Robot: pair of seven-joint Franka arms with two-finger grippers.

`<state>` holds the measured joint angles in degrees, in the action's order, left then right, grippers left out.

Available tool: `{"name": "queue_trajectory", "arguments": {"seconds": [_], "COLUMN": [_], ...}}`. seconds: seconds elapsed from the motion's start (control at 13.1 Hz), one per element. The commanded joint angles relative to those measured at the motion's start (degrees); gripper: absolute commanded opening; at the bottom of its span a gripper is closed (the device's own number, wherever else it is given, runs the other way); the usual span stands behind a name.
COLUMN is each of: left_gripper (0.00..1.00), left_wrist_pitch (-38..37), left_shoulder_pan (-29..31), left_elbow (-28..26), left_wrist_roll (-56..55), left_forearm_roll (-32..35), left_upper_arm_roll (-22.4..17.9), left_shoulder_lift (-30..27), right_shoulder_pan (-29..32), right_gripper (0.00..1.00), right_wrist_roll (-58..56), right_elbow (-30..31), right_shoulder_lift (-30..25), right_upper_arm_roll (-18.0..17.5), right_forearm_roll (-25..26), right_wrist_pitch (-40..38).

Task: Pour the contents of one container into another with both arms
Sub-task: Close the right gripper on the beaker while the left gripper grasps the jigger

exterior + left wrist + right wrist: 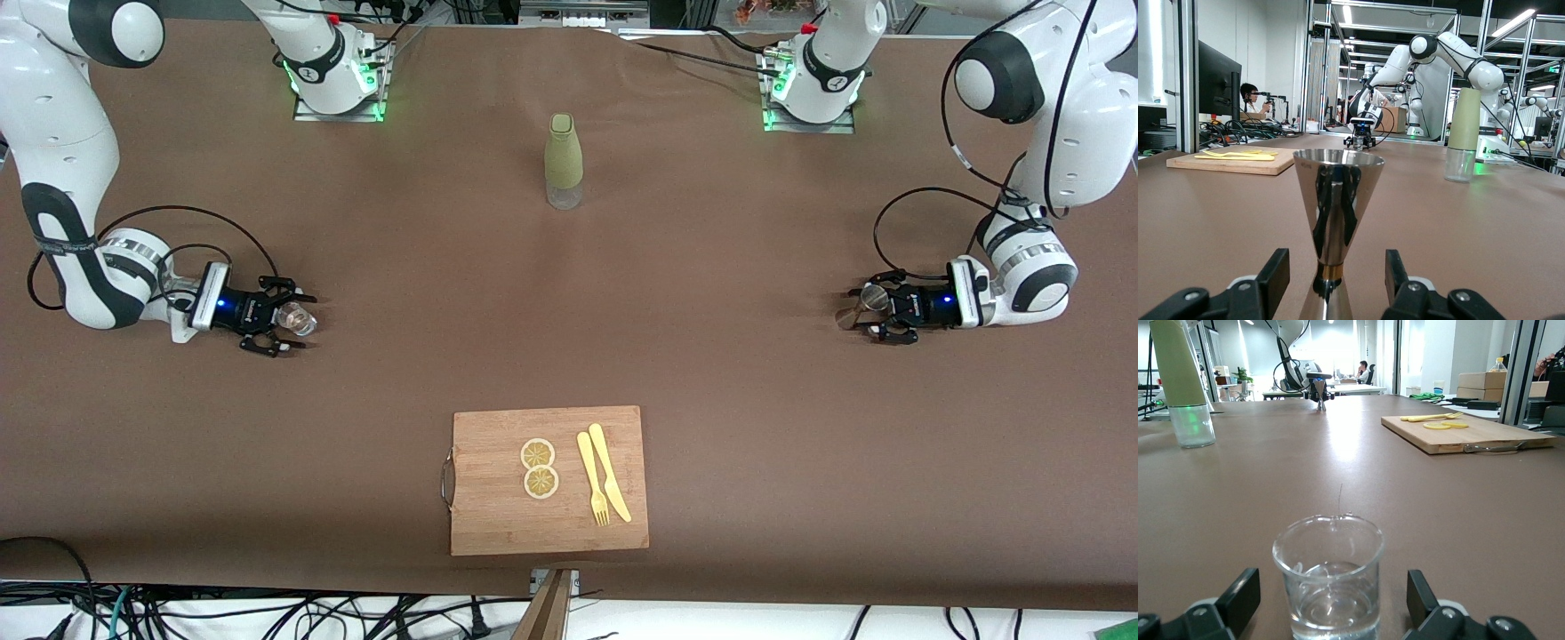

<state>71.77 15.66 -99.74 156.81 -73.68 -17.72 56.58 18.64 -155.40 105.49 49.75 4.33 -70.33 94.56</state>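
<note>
— straddling the steel jigger (pixel 869 300) at the frame's right edge, left gripper (pixel 876 320) has fingers apart, not touching.
— and at the frame's left edge, right gripper (pixel 283 327) gapes wide around the glass cup (pixel 296 317), both standing on the table (pixel 711 356).

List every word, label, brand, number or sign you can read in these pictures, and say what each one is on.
No text can be read anywhere.
Marking on the left arm's base: too small to read.
Marking on the right arm's base: too small to read.
Bottle, jigger, glass cup, cutting board: no lettering shows.
</note>
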Motion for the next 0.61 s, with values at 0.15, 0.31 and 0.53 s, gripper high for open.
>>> {"name": "queue_trajectory", "arguments": {"seconds": [0.15, 0.31, 0.53], "left_gripper": [0.39, 0.13, 0.0], "left_wrist_pitch": [-0.58, -0.67, -0.41], "left_shoulder_pan": [-0.45, -0.19, -0.01], "left_elbow": [-0.02, -0.1, -0.19], "left_wrist_roll": [6.84, 7.02, 7.63], "left_forearm_roll": [-0.24, -0.24, 0.37], "left_upper_arm_roll": [-0.56, -0.64, -0.64], "left_shoulder_lift": [0.46, 0.63, 0.72], "right_shoulder_pan": [0.08, 0.08, 0.08], "right_gripper": [0.27, 0.18, 0.14], "right_wrist_roll": [-1.93, -1.75, -1.14], "right_elbow": [-0.72, -0.72, -0.72], "right_shoulder_lift": [0.79, 0.79, 0.79], "right_upper_arm_roll": [-0.02, -0.02, -0.02], "right_forearm_roll": [-0.95, -0.95, -1.03], "right_wrist_pitch": [-0.95, -1.04, -1.21]}}
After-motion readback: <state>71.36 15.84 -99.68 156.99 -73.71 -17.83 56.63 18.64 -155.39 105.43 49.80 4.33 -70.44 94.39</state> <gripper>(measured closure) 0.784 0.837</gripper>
